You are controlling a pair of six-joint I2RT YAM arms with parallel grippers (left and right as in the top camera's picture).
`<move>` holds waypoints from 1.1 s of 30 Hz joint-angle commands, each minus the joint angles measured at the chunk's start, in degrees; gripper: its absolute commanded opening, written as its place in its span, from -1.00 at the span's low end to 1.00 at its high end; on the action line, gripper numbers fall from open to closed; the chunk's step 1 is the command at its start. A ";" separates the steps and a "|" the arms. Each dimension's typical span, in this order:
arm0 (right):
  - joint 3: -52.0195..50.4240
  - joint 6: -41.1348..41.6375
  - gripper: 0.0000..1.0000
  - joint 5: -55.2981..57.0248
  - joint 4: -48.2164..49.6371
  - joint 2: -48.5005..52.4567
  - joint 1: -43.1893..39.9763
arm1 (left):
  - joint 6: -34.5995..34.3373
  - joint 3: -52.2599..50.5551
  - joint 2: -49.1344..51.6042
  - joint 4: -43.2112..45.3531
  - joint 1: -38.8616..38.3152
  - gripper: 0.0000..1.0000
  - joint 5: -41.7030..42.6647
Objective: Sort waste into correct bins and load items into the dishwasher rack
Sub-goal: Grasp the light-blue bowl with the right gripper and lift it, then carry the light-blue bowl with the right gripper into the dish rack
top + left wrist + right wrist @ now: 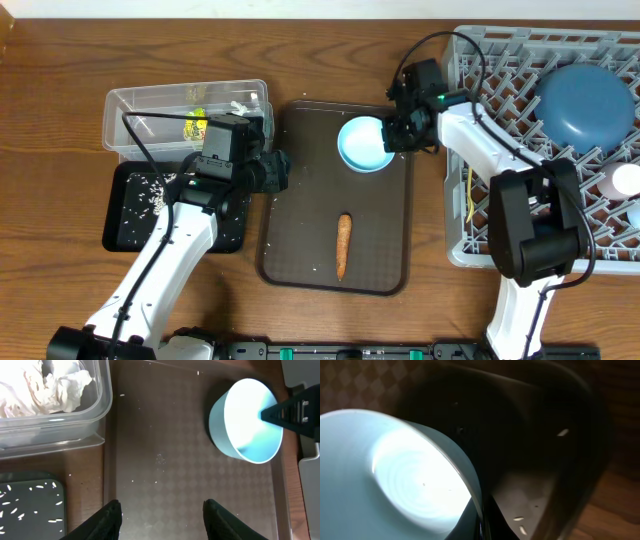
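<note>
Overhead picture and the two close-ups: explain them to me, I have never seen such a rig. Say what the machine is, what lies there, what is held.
Two robot arms work at a table. One picture looks down from above; the other two come from a camera on each wrist. The right gripper pinches the light blue cup by its rim over the brown serving tray, where a carrot lies. The left gripper is open and empty. The clear tub holds tissue, the black tray rice grains, the grey rack a dark blue plate.

The cup (364, 143) and carrot (343, 246) lie on the serving tray (310, 190), tub (150, 110) left, rack (560, 45) right.
</note>
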 commanded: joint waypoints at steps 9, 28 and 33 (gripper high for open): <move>1.86 -7.52 -0.98 9.31 0.17 -13.49 -2.89 | 0.11 0.37 -0.42 -0.11 0.22 0.10 -0.35; 1.84 -18.93 -0.97 79.10 18.99 -18.29 -13.62 | 0.11 0.37 -0.42 -0.11 0.22 0.11 -0.35; 1.84 -22.38 -0.97 79.10 18.97 -13.42 -15.63 | 0.11 0.37 -0.42 -0.11 0.22 0.10 -0.35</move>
